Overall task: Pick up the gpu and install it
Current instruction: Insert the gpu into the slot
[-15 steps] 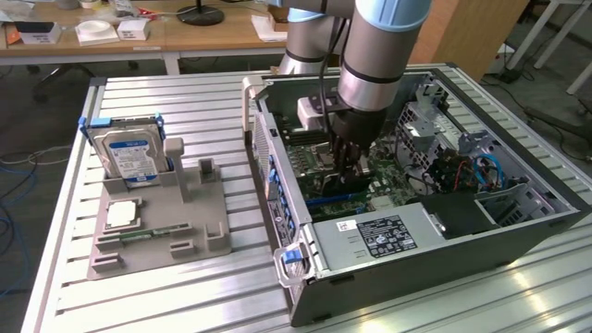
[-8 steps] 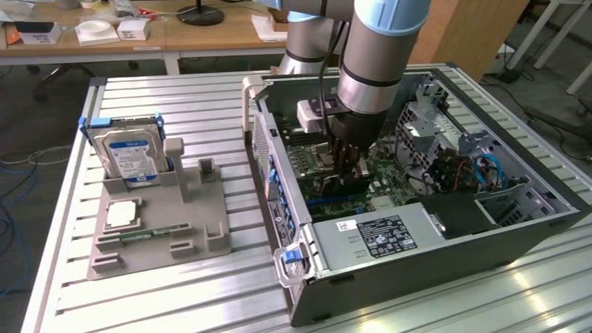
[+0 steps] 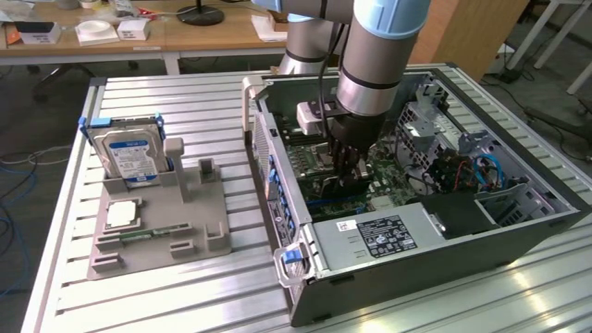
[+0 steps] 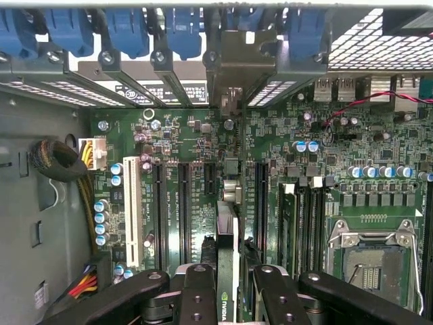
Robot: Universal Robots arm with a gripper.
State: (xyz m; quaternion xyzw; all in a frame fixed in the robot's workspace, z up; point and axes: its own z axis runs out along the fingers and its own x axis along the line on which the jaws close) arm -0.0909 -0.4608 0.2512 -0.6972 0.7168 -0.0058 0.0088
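Inside case (image 3: 421, 243) | gripper (image 4: 228, 271) pinches gpu (image 4: 226, 227) edge-on over board (image 4: 176, 135) | pickup done; seating seems not yet finished

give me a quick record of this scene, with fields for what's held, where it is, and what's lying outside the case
end effector: closed on the gpu
gpu pose: on edge, in line with the motherboard expansion slots
seated: cannot tell
arm: reaches down into the open computer case
outside case: hard drive upright in a grey fixture, on the exterior view's left
support: slatted metal table
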